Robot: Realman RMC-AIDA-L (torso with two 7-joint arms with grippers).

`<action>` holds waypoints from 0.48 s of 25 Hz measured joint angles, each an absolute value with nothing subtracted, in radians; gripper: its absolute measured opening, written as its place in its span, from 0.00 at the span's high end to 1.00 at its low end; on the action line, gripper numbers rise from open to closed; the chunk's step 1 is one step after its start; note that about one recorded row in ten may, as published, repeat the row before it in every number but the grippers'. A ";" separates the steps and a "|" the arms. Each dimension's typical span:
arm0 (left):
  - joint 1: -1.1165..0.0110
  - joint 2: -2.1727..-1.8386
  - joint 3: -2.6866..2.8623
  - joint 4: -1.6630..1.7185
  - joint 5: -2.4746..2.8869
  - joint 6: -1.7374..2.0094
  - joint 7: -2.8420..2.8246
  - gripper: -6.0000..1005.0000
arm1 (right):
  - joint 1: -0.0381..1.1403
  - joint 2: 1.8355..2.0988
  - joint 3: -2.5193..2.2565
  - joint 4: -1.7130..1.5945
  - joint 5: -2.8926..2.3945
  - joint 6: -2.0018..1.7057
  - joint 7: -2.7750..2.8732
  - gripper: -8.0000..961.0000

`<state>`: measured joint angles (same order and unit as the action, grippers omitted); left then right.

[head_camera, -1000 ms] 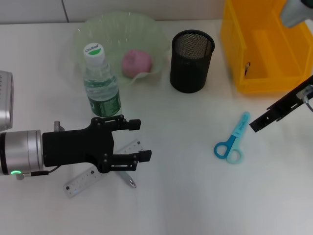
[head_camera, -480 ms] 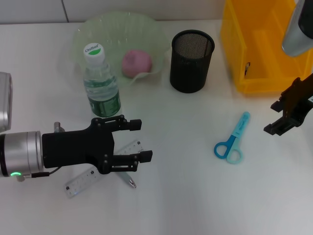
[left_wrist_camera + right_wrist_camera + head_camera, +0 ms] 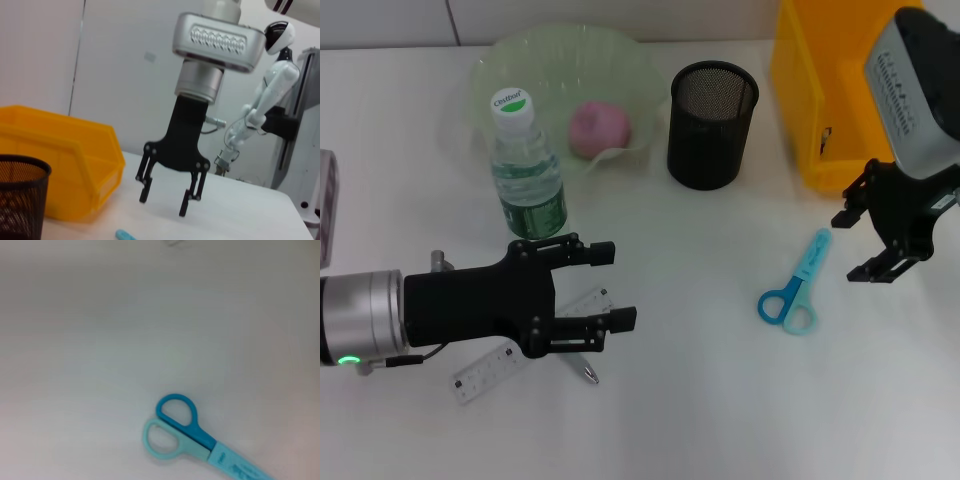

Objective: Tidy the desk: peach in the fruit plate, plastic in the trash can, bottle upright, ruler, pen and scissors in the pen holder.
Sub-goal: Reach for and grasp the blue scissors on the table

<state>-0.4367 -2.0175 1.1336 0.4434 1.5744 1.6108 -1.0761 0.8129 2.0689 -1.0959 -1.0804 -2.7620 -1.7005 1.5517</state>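
The pink peach [image 3: 598, 128] already sat in the pale green, wavy-edged fruit plate [image 3: 510, 62] at the upper left of the head view, and the clear plastic water bottle with a white cap [image 3: 525, 168] stood upright just in front of it, so those two steps looked done. No loose plastic showed on the white desk [image 3: 720, 400]; the yellow plastic bin [image 3: 820, 120] at the upper right presumably served as the trash can. The black mesh pen holder [image 3: 712, 124] at top centre held nothing visible. Three items seemed left: the clear ruler [image 3: 485, 372] and the pen [image 3: 582, 367], both partly under the black left gripper [image 3: 610, 285] at lower left, its fingers spread wide and empty, and the blue-handled scissors [image 3: 796, 286] lying flat at centre right. The right gripper [image 3: 860, 245] hung just beside the scissors' blade end, fingers wide apart, holding nothing.
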 joint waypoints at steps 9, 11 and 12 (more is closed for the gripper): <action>-0.422 -2.022 1.068 0.437 1.574 1.640 -1.074 0.19 | 0.853 2.073 -1.162 -1.017 -2.803 -1.724 1.307 0.32; -0.417 -2.027 1.044 0.434 1.574 1.657 -1.070 0.19 | 0.852 2.074 -1.177 -1.017 -2.815 -1.723 1.279 0.32; -0.407 -2.037 1.021 0.434 1.574 1.668 -1.069 0.19 | 0.847 2.076 -1.198 -1.020 -2.831 -1.718 1.221 0.32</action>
<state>-0.4075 -2.0375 1.0208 0.4343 1.5735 1.6683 -1.0685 0.8467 2.0761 -1.1983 -1.0196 -2.8308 -1.7180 1.2213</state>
